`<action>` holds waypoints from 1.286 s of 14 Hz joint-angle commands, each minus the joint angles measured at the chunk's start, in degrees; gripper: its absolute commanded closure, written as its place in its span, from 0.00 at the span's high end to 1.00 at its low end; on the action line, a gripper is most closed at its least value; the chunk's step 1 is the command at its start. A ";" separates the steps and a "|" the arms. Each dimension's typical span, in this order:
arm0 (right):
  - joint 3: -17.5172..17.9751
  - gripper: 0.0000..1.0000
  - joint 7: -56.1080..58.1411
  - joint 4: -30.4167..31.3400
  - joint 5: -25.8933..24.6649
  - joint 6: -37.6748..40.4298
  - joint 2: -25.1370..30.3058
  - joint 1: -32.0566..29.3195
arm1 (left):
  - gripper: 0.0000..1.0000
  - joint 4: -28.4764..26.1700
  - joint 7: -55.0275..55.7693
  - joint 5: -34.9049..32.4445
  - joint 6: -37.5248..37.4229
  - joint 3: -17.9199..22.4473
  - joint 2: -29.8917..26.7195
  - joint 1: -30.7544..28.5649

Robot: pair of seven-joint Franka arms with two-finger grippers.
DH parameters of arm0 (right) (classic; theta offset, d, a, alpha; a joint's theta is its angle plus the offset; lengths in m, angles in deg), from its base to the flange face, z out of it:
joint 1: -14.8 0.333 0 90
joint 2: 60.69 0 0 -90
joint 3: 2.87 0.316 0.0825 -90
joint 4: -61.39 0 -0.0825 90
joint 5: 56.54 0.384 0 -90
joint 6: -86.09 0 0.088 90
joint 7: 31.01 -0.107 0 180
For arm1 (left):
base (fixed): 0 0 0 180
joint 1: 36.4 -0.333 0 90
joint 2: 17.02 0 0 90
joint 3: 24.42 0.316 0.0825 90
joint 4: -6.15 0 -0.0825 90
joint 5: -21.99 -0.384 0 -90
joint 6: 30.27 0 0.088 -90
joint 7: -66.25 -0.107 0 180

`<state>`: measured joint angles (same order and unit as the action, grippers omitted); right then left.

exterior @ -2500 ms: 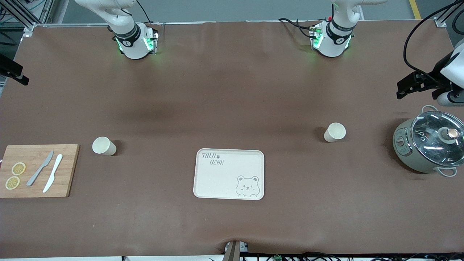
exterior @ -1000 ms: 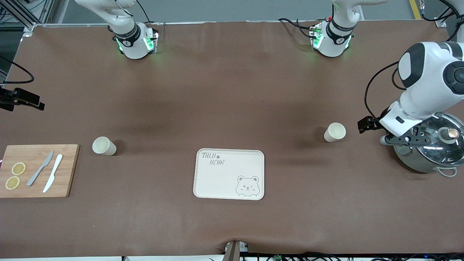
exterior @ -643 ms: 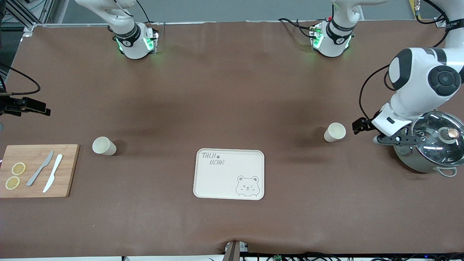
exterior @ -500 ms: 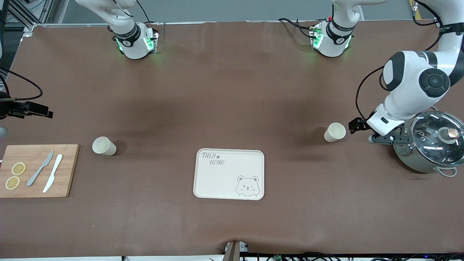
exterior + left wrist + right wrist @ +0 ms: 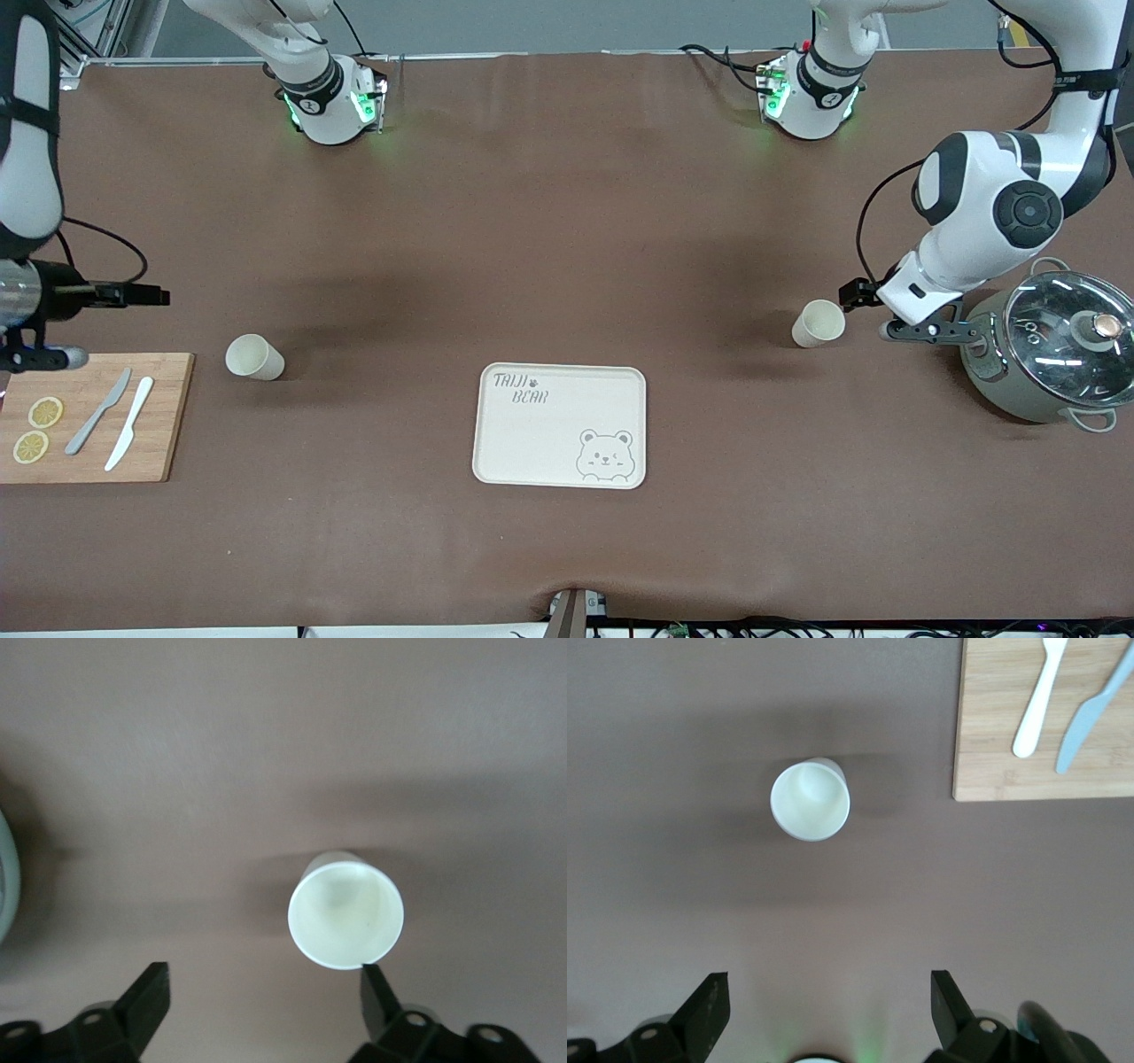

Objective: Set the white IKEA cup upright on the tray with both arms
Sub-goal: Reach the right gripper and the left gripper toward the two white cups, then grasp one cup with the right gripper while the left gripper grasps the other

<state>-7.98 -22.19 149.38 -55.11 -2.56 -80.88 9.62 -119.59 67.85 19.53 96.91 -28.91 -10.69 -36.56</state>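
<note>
Two white cups stand mouth up on the brown table. One cup [image 5: 818, 323] [image 5: 345, 914] is toward the left arm's end, farther from the front camera than the cream bear tray [image 5: 532, 443]. My left gripper [image 5: 868, 312] [image 5: 264, 992] hangs open between this cup and the pot, and one fingertip [image 5: 376, 985] shows just at the cup's rim. The other cup [image 5: 254, 357] [image 5: 810, 800] is toward the right arm's end, beside the cutting board. My right gripper [image 5: 124, 326] [image 5: 828, 997] is open above the table near the board's edge, apart from that cup. Both grippers hold nothing.
A grey pot with a glass lid [image 5: 1054, 354] stands close beside the left arm's wrist. The wooden cutting board [image 5: 159, 416] [image 5: 992, 744] carries two knives [image 5: 115, 424] and lemon slices [image 5: 35, 430]. Both arm bases stand along the table's edge farthest from the front camera.
Both arms have swung in from the table's ends. The left gripper came over the pot toward its cup. The right gripper moved in over the board's edge toward the other cup.
</note>
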 commanded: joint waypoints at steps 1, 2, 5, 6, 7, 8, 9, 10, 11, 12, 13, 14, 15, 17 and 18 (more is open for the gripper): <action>0.72 1.00 -0.74 -0.11 0.33 -2.92 -2.65 -0.98 | 0.78 -2.22 -0.37 0.27 1.14 -0.17 -1.15 -0.45; 0.63 1.00 -0.82 0.86 0.33 -4.50 -2.66 -1.06 | 0.74 -2.40 -0.37 0.18 1.14 -0.17 -1.15 -0.63; 0.72 1.00 -0.74 7.08 0.33 -15.28 -3.18 -1.33 | 0.70 -2.05 -0.28 0.18 1.23 -0.26 -0.45 -0.63; 0.72 1.00 -0.82 9.98 0.41 -19.68 -3.19 -1.50 | 0.68 -1.79 -0.19 0.18 1.31 -0.26 -0.27 -0.54; 0.72 1.00 -0.82 12.62 0.50 -23.38 -3.19 -1.42 | 0.68 -1.44 -0.19 0.35 1.40 -0.34 0.51 -0.54; 0.72 1.00 -0.91 14.30 0.50 -25.85 -3.19 -1.33 | 0.68 -0.21 -0.19 0.35 1.84 -0.34 1.39 -0.28; 0.80 0.98 -1.00 15.27 0.68 -26.92 -3.19 -1.24 | 0.68 0.41 -0.19 0.35 2.10 -0.43 2.18 -0.02; 0.81 0.91 -1.52 16.07 1.63 -27.19 -3.36 -1.07 | 0.68 0.41 -0.19 0.35 2.19 -0.43 2.36 0.25; 0.81 0.87 -2.05 16.94 2.60 -27.89 -3.36 -0.89 | 0.68 0.33 -0.19 0.35 2.11 -0.43 2.36 0.42; 0.81 0.84 -2.23 17.91 2.78 -29.11 -3.36 -0.63 | 0.68 0.33 -0.28 0.44 2.11 -0.43 2.71 0.34; 0.81 0.84 -2.23 19.05 2.79 -30.95 -3.45 -0.54 | 0.68 0.50 -0.28 0.44 2.19 -0.43 3.41 0.34; 0.81 0.84 -2.23 20.54 2.79 -33.32 -3.62 -0.62 | 0.68 0.68 -0.28 0.61 2.72 -0.43 4.03 0.42; 0.81 0.82 -2.23 21.86 2.79 -35.78 -3.80 -0.62 | 0.68 0.76 -0.28 0.88 4.20 -0.43 4.73 0.34; 0.89 0.71 -2.32 23.28 2.87 -38.08 -4.32 -0.62 | 0.67 0.76 -0.19 1.40 7.28 -0.43 7.10 0.33; 0.89 0.59 -2.32 23.37 2.87 -38.09 -4.76 -0.62 | 0.67 0.68 -0.19 1.41 7.47 -0.43 7.55 0.25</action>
<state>-7.51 -23.74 171.62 -52.97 -39.39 -85.44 9.25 -119.86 67.85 19.57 103.04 -29.15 -5.16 -36.21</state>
